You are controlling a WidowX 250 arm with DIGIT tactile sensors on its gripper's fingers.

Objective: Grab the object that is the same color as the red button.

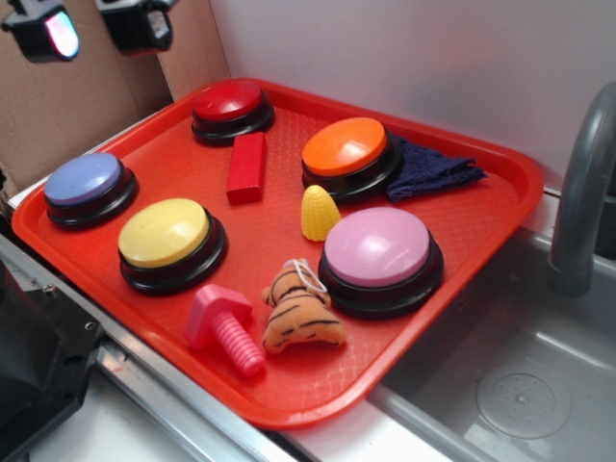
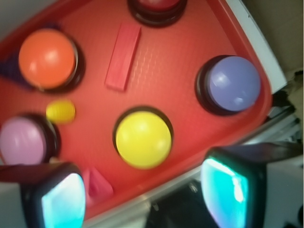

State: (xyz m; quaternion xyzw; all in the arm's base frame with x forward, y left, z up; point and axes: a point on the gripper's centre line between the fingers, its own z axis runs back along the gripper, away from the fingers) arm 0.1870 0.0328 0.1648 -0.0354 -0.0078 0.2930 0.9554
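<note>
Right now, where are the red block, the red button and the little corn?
red block (image 1: pixel 247 167), exterior view, middle of its top face
red button (image 1: pixel 229 100), exterior view, top of its dome
corn (image 1: pixel 320 213), exterior view, middle of its body

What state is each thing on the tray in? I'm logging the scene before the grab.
red block: lying flat, free, just in front of the red button.
gripper: open, empty, above the tray's near edge.
pink bolt: on its side.
toy corn: upright.
tiger plush: lying flat.
blue cloth: crumpled, partly under the orange button.
</note>
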